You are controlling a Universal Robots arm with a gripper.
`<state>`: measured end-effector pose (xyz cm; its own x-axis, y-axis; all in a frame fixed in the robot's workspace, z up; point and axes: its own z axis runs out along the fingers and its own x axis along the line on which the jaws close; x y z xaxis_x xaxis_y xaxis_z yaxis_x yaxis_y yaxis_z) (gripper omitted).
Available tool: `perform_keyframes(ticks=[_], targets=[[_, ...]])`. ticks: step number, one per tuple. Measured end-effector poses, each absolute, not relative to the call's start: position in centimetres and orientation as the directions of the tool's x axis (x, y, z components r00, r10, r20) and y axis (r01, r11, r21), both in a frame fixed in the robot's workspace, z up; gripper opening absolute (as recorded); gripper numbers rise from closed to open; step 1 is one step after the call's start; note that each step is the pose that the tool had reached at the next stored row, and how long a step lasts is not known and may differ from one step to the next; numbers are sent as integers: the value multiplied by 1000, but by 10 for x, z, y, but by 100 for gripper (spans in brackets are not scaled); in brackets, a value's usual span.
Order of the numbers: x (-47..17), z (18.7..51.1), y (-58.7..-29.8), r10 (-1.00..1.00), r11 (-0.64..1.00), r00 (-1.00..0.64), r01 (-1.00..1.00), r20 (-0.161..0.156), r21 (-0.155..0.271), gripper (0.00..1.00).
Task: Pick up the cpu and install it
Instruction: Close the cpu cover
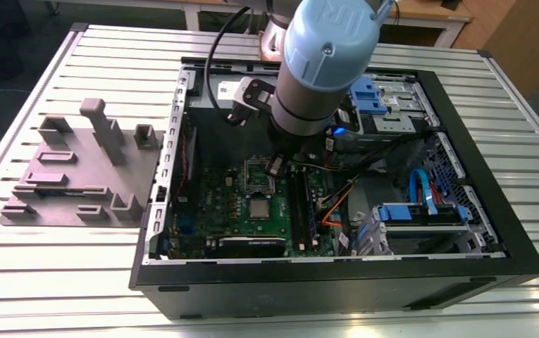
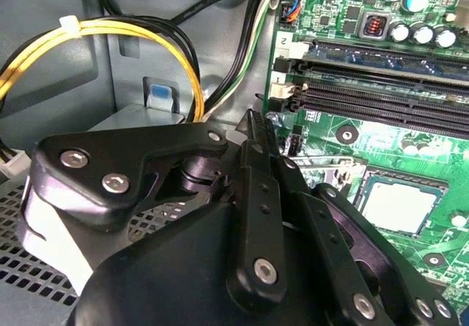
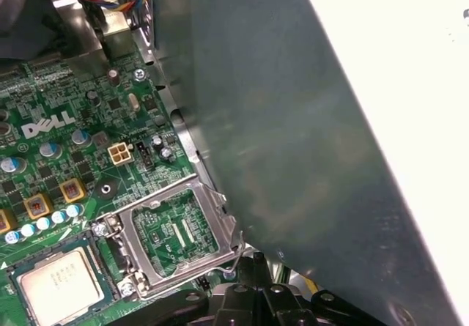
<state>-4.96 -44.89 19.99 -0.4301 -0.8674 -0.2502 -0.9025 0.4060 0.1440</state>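
The cpu [image 1: 260, 206] is a small silvery square lying flat in its socket on the green board [image 1: 220, 197], inside the open computer case. It shows in both wrist views [image 2: 399, 207] [image 3: 62, 286]. Beside it the metal socket frame [image 3: 176, 231] stands swung open. My gripper [image 1: 277, 167] hangs inside the case just above and behind the cpu, apart from it. Its black fingers [image 2: 258, 165] are pressed together with nothing between them, and their tips [image 3: 249, 264] sit by the edge of the open frame.
The black case [image 1: 344, 282] surrounds the board; its grey inner wall [image 3: 293, 121] is close to the gripper. Memory slots [image 2: 381, 99], yellow and black cables [image 2: 110, 29] and blue drive bays [image 1: 420, 211] crowd the inside. A grey fixture block [image 1: 81, 176] sits on the slatted table at the exterior view's left.
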Motion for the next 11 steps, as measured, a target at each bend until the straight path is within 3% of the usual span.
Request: perform_keyframes(ticks=[11], targets=[[-50, 205, -449, -869, 415, -438, -898, -229, 145, 10]])
